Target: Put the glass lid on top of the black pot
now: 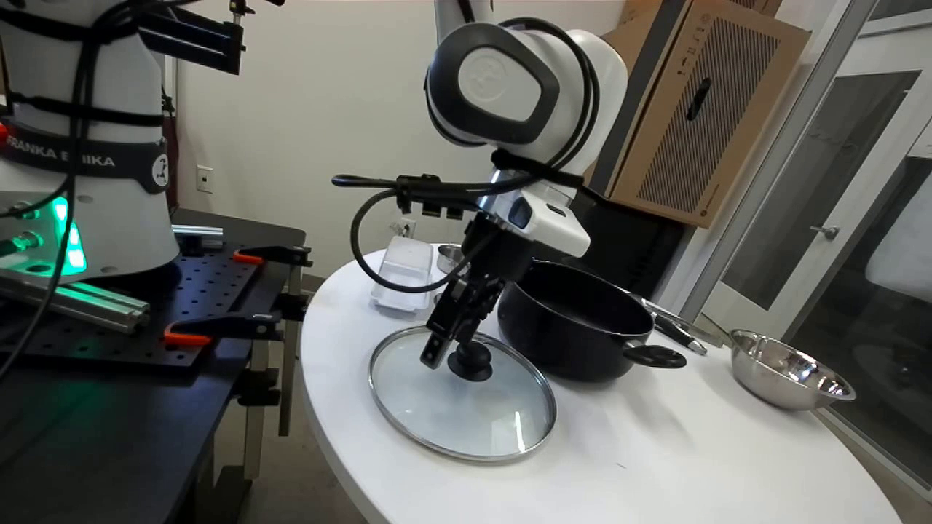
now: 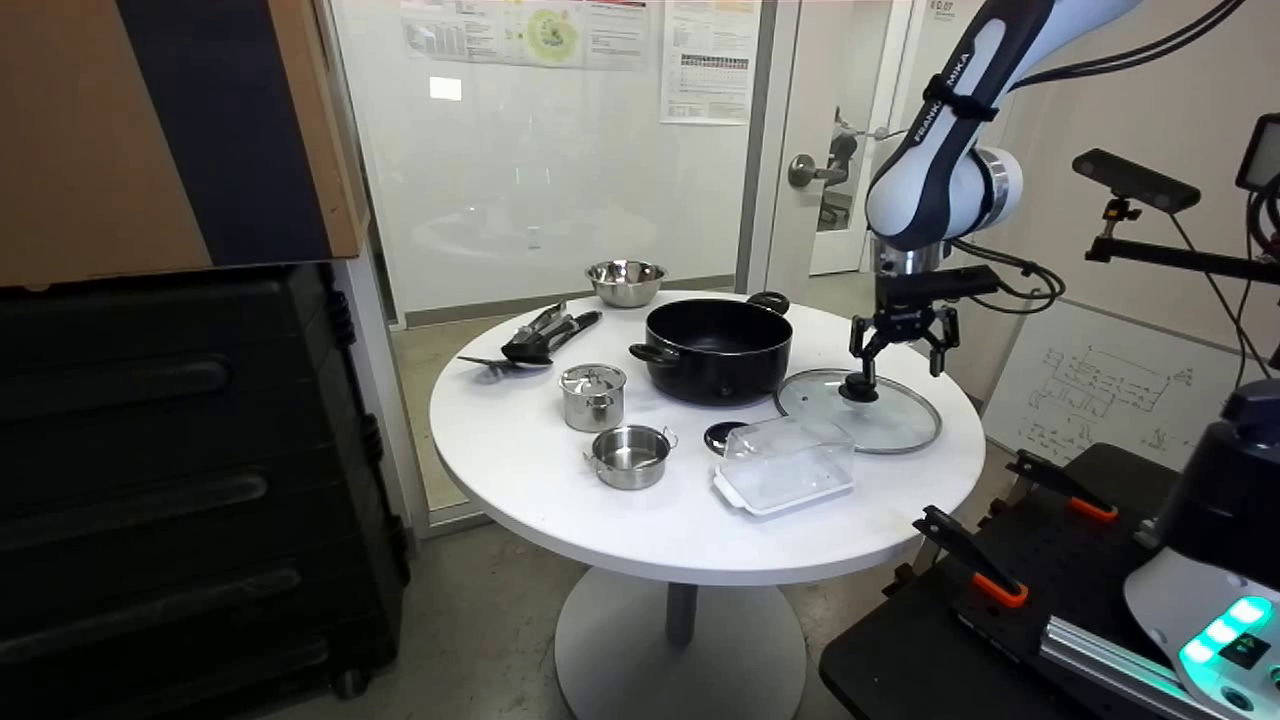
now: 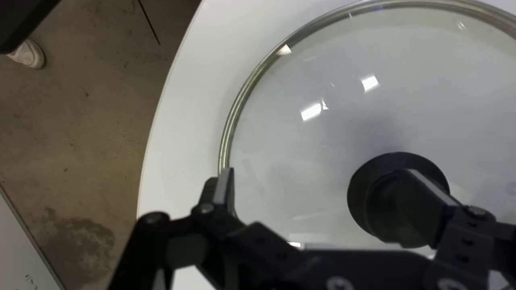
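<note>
The glass lid (image 1: 473,422) lies flat on the white table, its black knob (image 3: 365,181) pointing up. My gripper (image 2: 903,372) stands open over the lid, with its fingers wide apart. In the wrist view one finger (image 3: 423,201) overlaps the knob, while the opposite finger (image 3: 223,189) appears over the lid's rim. Whether the near finger touches the knob I cannot tell. Nothing is held between the fingers. Beside the lid, the black pot (image 2: 720,360) sits uncovered in both exterior views, and it is out of the wrist view.
A clear plastic box (image 2: 785,470) stands close to the lid. Small steel pots (image 2: 594,400) and black-handled utensils (image 2: 545,340) are on the pot's far side from the lid, with a shiny steel bowl (image 1: 786,371) behind. The round table's edge (image 3: 161,108) runs near the lid.
</note>
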Motion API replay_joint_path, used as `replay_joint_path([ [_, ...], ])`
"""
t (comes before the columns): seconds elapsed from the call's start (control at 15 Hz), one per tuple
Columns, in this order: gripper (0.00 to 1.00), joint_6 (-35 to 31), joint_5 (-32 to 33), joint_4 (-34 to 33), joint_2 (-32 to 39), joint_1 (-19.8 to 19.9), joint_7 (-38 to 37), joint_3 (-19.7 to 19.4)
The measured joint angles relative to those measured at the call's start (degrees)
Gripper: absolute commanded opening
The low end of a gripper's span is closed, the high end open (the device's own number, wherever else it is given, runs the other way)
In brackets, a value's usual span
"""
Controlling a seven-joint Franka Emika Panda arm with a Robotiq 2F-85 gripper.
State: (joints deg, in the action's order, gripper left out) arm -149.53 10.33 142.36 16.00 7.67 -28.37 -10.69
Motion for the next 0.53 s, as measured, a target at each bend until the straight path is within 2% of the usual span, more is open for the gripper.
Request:
replay_joint_path([
  [0.53, 1.0, -2.2, -0.2, -2.4, 1.6, -3.2, 0.0, -1.8],
])
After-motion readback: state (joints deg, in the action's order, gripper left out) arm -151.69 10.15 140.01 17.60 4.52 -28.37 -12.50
